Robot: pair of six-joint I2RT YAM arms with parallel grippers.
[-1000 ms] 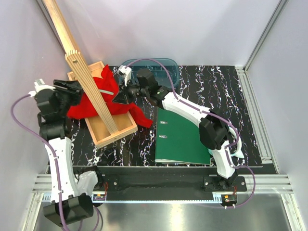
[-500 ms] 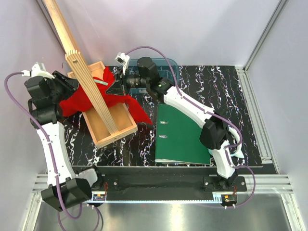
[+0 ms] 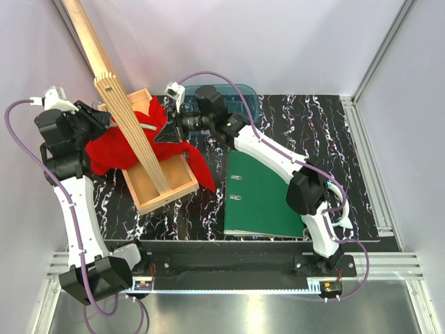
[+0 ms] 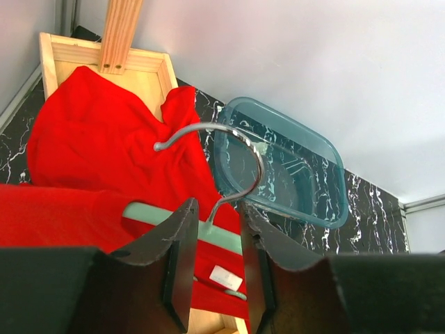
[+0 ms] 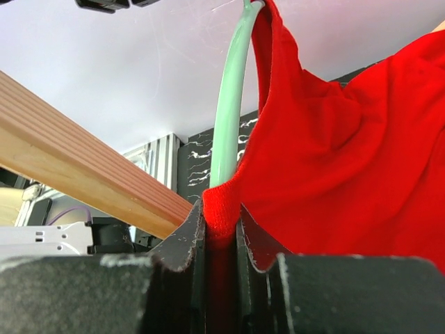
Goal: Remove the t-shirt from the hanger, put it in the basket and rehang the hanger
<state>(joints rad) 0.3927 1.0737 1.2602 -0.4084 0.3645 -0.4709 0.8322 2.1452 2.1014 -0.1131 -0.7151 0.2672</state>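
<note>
In the right wrist view, an edge of the red t-shirt point(image 5: 334, 160) is pinched tight between the fingers point(image 5: 177, 243) of the right gripper point(image 5: 221, 212), at the bottom middle of the frame. Just above the pinch, the pale green hanger point(image 5: 228, 111) is seen going up to the top edge, with the cloth hung against its right side. A wooden stand point(image 5: 76, 163) is seen slanting across the left.

In the left wrist view, the fingers point(image 4: 177, 264) of the left gripper point(image 4: 217, 205) are held a little apart at the bottom middle. The hanger's green bar and its metal hook point(image 4: 215, 124) are seen past the gap, but it cannot be told if anything is gripped. Red cloth is spread over the left half of the frame. A small white label point(image 4: 224, 277) is seen low down between the fingers. A blue tub point(image 4: 299, 174) is seen right of the hook, and a wooden tray point(image 4: 69, 45) at the upper left.

From above, the t-shirt is seen at the upper left, over the tray and on both sides of the stand, between the two grippers. A green binder point(image 3: 261, 195) is laid on the table point(image 3: 313, 125) at the middle right.
</note>
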